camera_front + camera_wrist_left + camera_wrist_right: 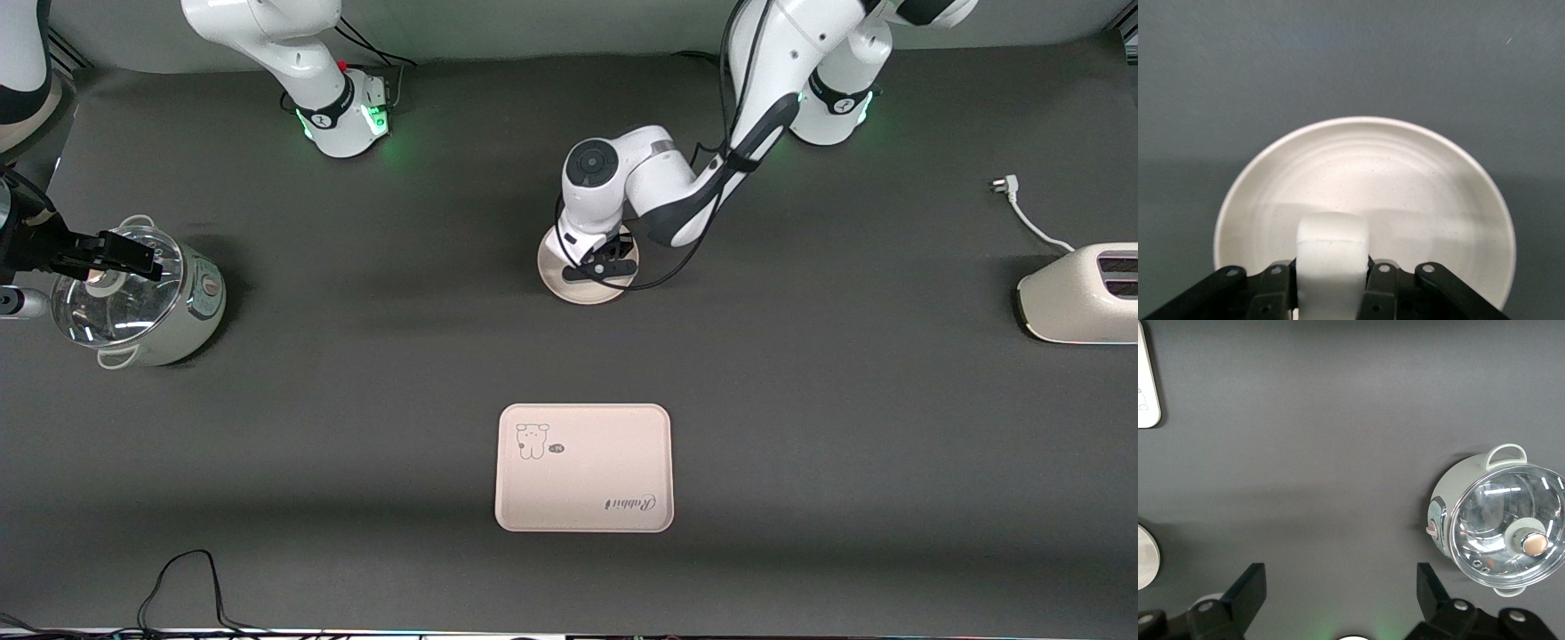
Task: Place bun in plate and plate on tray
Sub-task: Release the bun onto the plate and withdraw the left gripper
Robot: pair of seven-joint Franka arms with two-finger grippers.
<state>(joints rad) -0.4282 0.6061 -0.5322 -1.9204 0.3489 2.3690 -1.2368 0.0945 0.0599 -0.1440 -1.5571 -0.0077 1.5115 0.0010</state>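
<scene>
L hand (597, 265) is held low over the plate (562, 286), clenched on the bun (1332, 263); bun is seen betw. its fingers (1386, 288), above the plate's inner floor. Plate is set on the bench (800, 400), farther from the front cam than the tray (583, 468), well apart from it. R hand (1341, 603) is kept released, fingers wide, waiting over the bench near the lidded pot (142, 298) at the R arm's end.

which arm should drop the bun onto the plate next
Left. Its pincer is shut on the bun directly over the plate, so it only needs to lower and release. The right pincer is open, holds nothing and hangs by the pot at the right arm's end of the table.
</scene>
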